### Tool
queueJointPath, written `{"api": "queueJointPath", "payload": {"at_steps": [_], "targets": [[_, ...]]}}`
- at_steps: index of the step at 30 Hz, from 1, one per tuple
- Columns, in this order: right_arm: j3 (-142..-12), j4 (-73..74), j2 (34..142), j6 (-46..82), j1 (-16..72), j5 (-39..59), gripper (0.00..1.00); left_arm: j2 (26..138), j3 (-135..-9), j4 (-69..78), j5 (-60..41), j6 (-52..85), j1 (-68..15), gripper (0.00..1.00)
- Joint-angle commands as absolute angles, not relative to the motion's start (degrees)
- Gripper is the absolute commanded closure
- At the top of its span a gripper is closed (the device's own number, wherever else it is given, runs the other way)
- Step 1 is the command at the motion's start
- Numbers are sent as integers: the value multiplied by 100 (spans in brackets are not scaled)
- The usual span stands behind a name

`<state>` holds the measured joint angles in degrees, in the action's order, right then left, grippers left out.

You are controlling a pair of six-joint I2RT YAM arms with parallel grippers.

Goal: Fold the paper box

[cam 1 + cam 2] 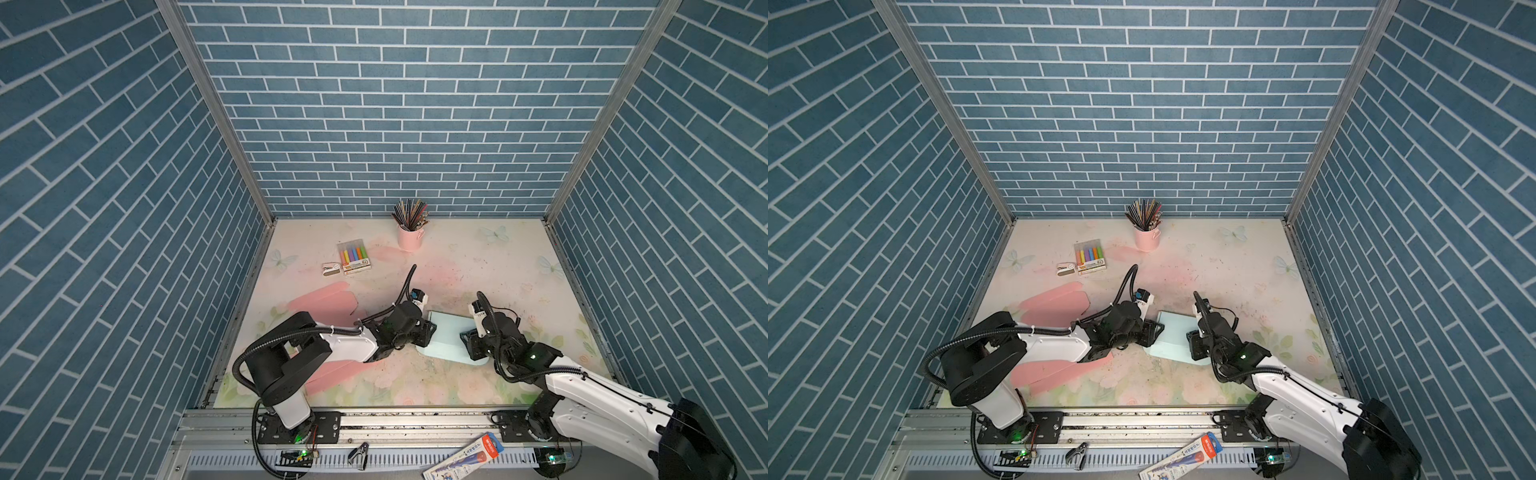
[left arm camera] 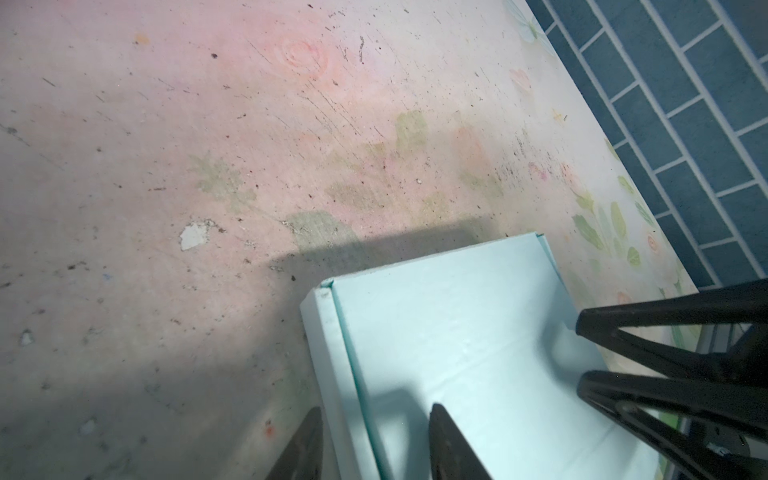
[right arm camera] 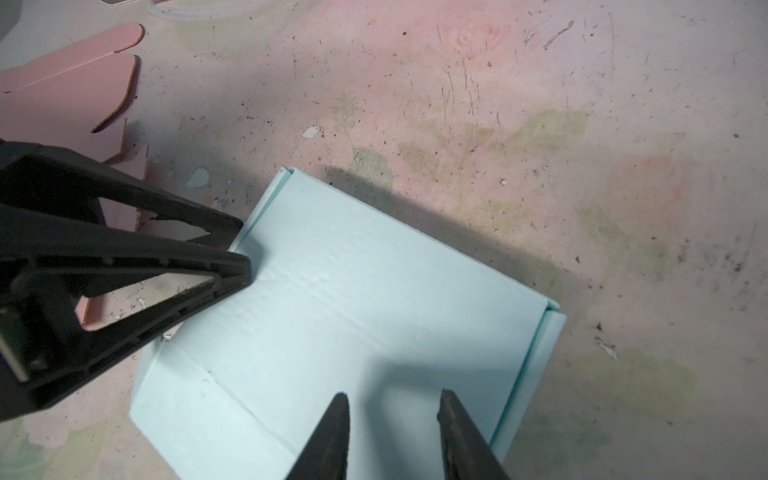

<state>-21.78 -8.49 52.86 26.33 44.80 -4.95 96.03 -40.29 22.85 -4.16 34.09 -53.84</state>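
**One light blue paper box [image 1: 451,338], closed, between two arms**

Item 1. Light blue paper box [image 1: 1177,338]: lid down flat, side walls upright, creases across the top. Resting on the scuffed floral table cover [image 1: 478,266], near the front and about midway across, one gripper at each side in both top views.

Item 2. Left gripper [image 1: 430,328], black, two triangular fingers: at the box's left edge. In the left wrist view [image 2: 376,407], jaws partly apart and straddling a side wall [image 2: 328,353], one finger outside it, one over the lid. Nothing pinched; contact with the card impossible to tell.

Item 3. Right gripper [image 1: 465,334], same make: over the box's right part. In the right wrist view [image 3: 394,392], jaws partly apart above the lid [image 3: 353,311], empty.

Item 4. Flat pink cardboard blank [image 1: 328,299] with rounded flaps: left of the box, partly hidden under the left arm.

Item 5. Pink cup [image 1: 409,239] full of pencils [image 1: 410,214]: by the back wall.

Item 6. Clear pack of coloured markers [image 1: 354,257], small white box [image 1: 331,269] just beside it: back left.

Item 7. Black binder clip [image 1: 359,453] and packaged blue pen [image 1: 469,455]: on the front rail, off the table cover.
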Motion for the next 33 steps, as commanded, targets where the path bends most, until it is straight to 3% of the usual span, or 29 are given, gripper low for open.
{"api": "queueJointPath", "payload": {"at_steps": [1,17,26,33], "targets": [[-2114,-830,5320,2781,4526,-522,63,9730,-3879,2271,-383,3472,-5355,59],[-2264,-982,5345,2775,4542,-553,65,9730,-3876,2285,-400,3463,-5354,59],[-2635,-1590,4864,2922,4644,-606,52,9433,-4101,2018,-217,3228,-5369,51],[-2703,-2027,4536,3405,4865,-502,44,8791,-4178,1189,609,2872,-5718,43]]}}
